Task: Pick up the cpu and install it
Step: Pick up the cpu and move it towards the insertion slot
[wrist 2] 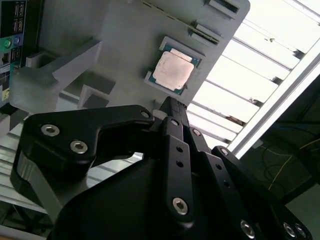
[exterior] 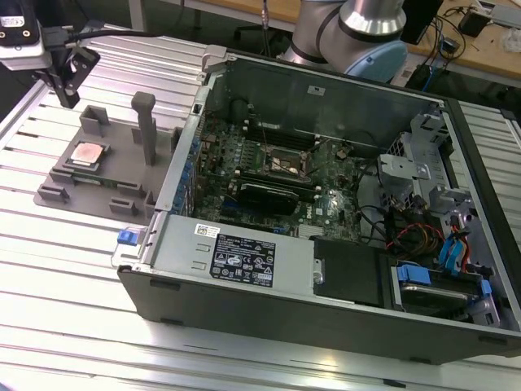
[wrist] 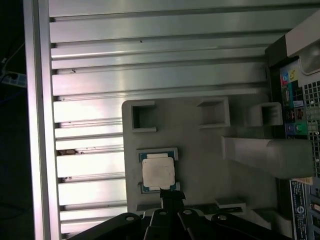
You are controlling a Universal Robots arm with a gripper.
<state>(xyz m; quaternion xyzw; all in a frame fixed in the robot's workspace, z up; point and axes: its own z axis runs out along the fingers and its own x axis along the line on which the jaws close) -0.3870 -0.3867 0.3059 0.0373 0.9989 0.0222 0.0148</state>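
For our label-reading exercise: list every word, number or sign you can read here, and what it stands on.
No text is legible.
Black label on the metal cover: print too small to read.
White sticker beside it: too small.
Sticker on the computer rear panel, first wrist view: blurred.
The cpu: no readable marking.

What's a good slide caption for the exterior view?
Gripper hovers near the cpu, which sits in a grey fixture beside the open computer case.

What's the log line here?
gripper: shut, empty, short of cpu | cpu: flat in fixture, not picked
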